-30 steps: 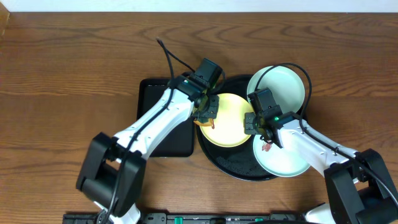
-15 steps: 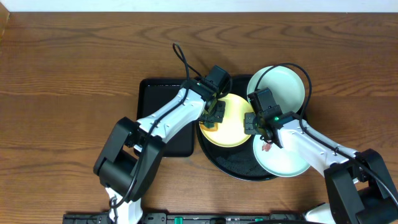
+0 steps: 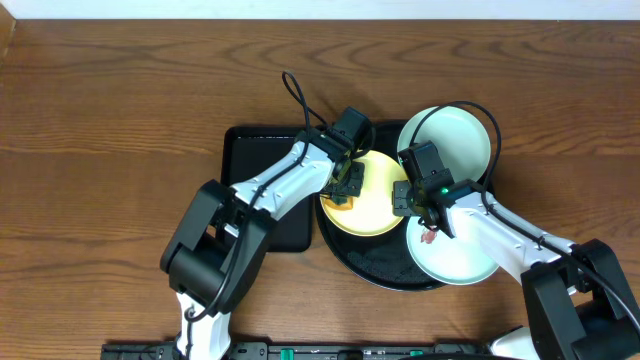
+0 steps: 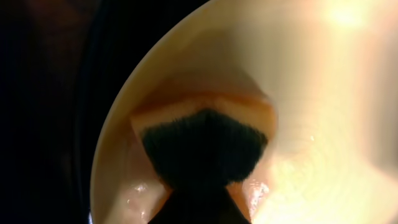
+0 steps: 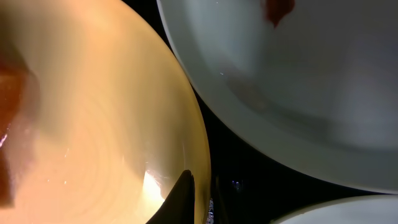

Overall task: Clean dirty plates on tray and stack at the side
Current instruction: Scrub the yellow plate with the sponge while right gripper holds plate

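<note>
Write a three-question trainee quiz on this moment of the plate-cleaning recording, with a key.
1. True or false: the lower mint plate carries a red-brown smear.
2. Multiple choice: what does the left end effector hold against the yellow plate? A) a sponge B) a fork C) a cup
3. Short answer: which plate's rim does the right end effector pinch?

Key: 1 true; 2 A; 3 the yellow plate.
</note>
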{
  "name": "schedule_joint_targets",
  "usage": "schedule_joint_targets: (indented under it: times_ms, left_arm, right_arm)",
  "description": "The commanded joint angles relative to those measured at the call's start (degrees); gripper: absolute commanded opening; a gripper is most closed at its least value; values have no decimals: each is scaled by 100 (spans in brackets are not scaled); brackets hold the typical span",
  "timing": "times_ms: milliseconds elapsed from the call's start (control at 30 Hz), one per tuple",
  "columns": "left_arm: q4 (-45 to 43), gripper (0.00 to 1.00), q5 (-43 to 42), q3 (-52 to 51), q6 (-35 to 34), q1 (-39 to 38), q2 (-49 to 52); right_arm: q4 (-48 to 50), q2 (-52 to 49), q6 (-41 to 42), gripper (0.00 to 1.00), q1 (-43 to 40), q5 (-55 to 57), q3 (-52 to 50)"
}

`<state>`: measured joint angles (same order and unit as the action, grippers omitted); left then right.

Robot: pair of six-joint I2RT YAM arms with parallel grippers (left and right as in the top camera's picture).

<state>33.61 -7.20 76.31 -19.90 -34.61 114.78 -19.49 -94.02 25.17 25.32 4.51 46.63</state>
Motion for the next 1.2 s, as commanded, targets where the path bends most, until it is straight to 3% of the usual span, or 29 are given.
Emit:
schedule_joint_targets:
  times_ms: [0, 267, 367, 433, 500, 1167]
  left_arm:
    - [138, 13, 76, -46, -83, 2, 258]
    - [420, 17, 74, -46, -107, 2, 258]
    - [330, 8, 61, -55, -247, -11, 284]
    - [199, 8, 26, -96, -293, -22, 315]
    - [118, 8, 9, -151, -339, -39, 352]
    - [79, 9, -140, -273, -898, -52, 396]
  right_arm:
    - [4, -26, -59, 10, 11, -4, -24]
    - [7, -26, -59, 10, 11, -7, -24]
    - [7, -26, -59, 10, 11, -4, -24]
    - [7, -26, -59, 9, 11, -7, -24]
    - [4, -26, -59, 1, 11, -7, -24]
    - [-4, -26, -57, 1, -37, -87, -17]
